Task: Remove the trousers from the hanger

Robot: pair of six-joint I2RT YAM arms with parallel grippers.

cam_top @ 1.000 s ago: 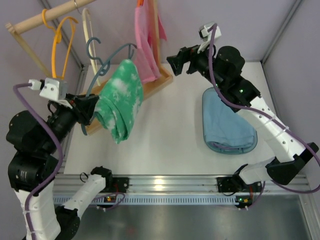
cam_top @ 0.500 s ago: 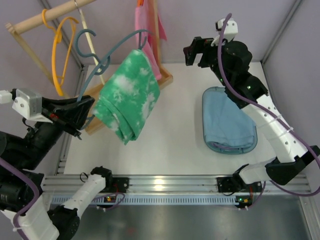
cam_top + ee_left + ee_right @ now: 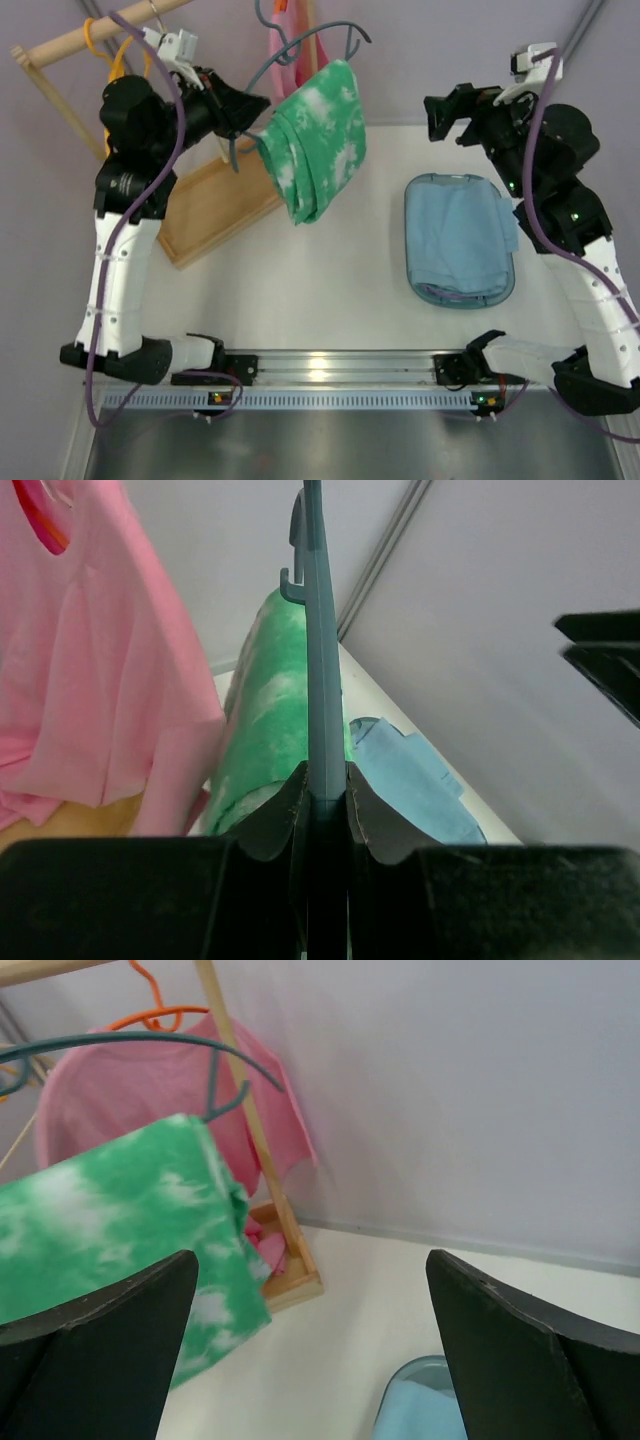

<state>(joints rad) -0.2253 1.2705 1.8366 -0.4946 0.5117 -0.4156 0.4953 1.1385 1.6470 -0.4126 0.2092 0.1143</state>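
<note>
The green trousers [image 3: 315, 140] with white blotches hang folded over the bar of the grey-blue hanger [image 3: 300, 45], held high above the table. My left gripper [image 3: 245, 108] is shut on the hanger's lower end; in the left wrist view the hanger [image 3: 322, 660] runs straight up from between my fingers [image 3: 283, 815], with the trousers [image 3: 268, 725] behind it. My right gripper [image 3: 445, 112] is open and empty, well to the right of the trousers. The right wrist view shows the trousers [image 3: 120, 1230] at the left and the hanger [image 3: 150, 1042] above them.
A wooden rack [image 3: 215, 195] stands at the back left with an orange hanger [image 3: 105, 50] and a pink cloth [image 3: 285, 35] on it. A light-blue folded cloth lies in a tray [image 3: 455, 245] at the right.
My left arm has swung up and to the right, carrying the hanger and trousers higher and toward the back middle. My right arm has drawn back to the right.
</note>
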